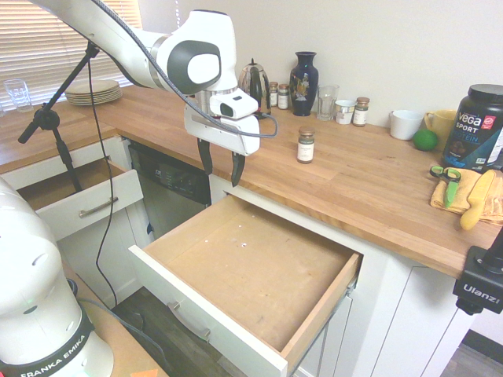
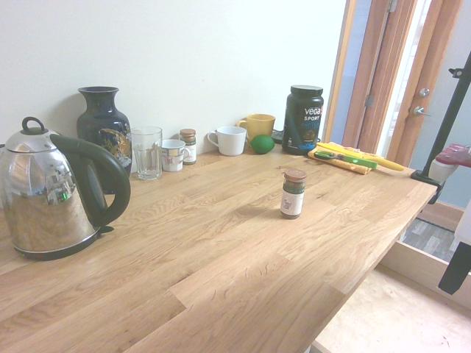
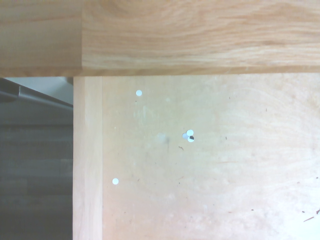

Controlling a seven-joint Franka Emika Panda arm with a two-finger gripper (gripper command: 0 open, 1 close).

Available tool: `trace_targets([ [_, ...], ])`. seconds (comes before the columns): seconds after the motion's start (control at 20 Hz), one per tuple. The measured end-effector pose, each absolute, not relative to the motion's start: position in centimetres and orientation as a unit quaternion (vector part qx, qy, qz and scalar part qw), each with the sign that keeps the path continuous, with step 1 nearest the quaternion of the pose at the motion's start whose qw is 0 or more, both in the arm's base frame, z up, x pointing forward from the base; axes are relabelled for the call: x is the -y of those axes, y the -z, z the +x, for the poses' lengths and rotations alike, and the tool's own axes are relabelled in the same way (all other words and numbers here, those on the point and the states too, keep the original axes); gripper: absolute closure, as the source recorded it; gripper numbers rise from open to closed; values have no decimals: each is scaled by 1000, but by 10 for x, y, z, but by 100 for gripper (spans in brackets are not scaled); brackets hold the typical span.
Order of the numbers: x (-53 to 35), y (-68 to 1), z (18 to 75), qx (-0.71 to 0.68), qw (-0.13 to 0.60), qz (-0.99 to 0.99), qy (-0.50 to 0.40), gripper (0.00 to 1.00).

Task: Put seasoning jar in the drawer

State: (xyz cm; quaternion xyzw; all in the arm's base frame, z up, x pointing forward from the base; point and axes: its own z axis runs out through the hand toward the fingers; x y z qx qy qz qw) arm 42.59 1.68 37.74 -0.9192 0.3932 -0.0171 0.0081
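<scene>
The seasoning jar (image 1: 306,145) (image 2: 293,193), clear glass with a brown lid and pale label, stands upright alone on the wooden countertop (image 1: 369,181). Below the counter edge the wide drawer (image 1: 314,314) is pulled out, and its wooden bottom (image 3: 210,165) holds nothing. My gripper (image 1: 221,163) hangs open and empty over the drawer's back left corner, just in front of the counter edge and to the left of the jar. One dark finger (image 2: 456,268) shows at the right edge of the second exterior view.
Along the wall stand a kettle (image 1: 253,82), a dark vase (image 1: 303,72), a glass (image 1: 327,102), other small spice jars (image 1: 361,111), mugs (image 1: 406,123) and a black tub (image 1: 479,126). A yellow cloth (image 1: 464,196) lies at the right. A smaller drawer (image 1: 78,200) is open at the left.
</scene>
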Motion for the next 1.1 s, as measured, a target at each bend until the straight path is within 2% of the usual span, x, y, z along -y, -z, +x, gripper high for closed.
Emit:
trace_targets([
  [0.25,-16,-372,435,-393,11,-919,24,0],
  [0.65,-12,-363,496,-395,12,-918,22,0],
  [1.1,11,-389,562,-410,14,-911,37,0],
])
